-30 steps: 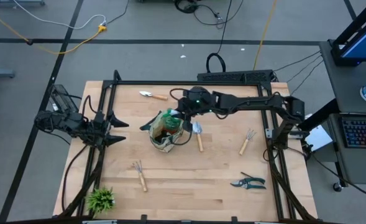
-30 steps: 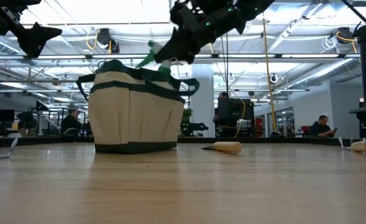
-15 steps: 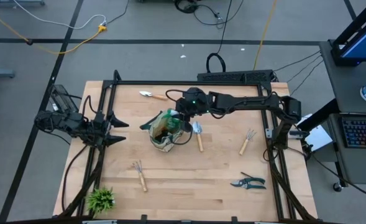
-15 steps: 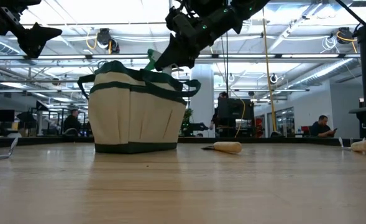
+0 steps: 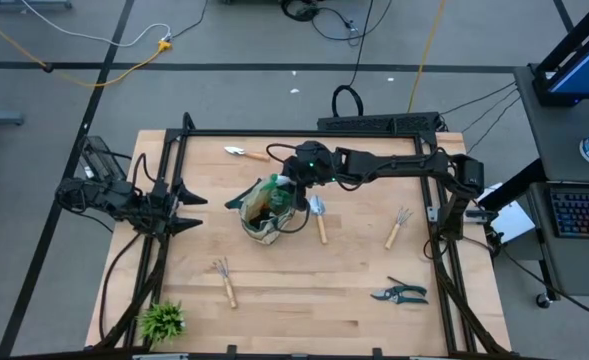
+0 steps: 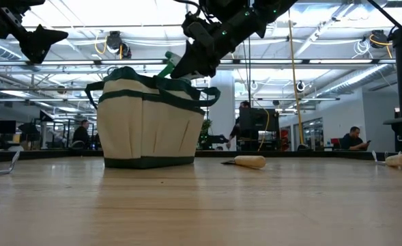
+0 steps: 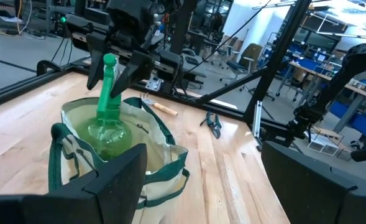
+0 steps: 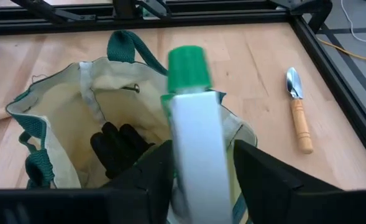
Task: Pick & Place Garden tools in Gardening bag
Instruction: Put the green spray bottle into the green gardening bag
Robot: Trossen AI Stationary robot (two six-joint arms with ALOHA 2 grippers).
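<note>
Right hand point(image 7: 122, 59) looser; bottle point(image 7: 107, 118) half-hidden.

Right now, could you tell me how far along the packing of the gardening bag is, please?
Done: a glove lies in the gardening bag. In hand: the right gripper straddles the spray bottle standing in it. Left: two trowels, two rakes, shears.

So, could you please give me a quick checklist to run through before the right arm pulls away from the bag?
1. Spray bottle standing inside gardening bag: ok.
2. Right gripper fingers apart around the bottle's neck: ok; fully clear of it: cannot tell.
3. Bag upright on table: ok.
4. Glove already in bag: ok.
5. Left gripper parked aside, open: ok.
6. Trowel beside bag, outside it: ok.
</note>
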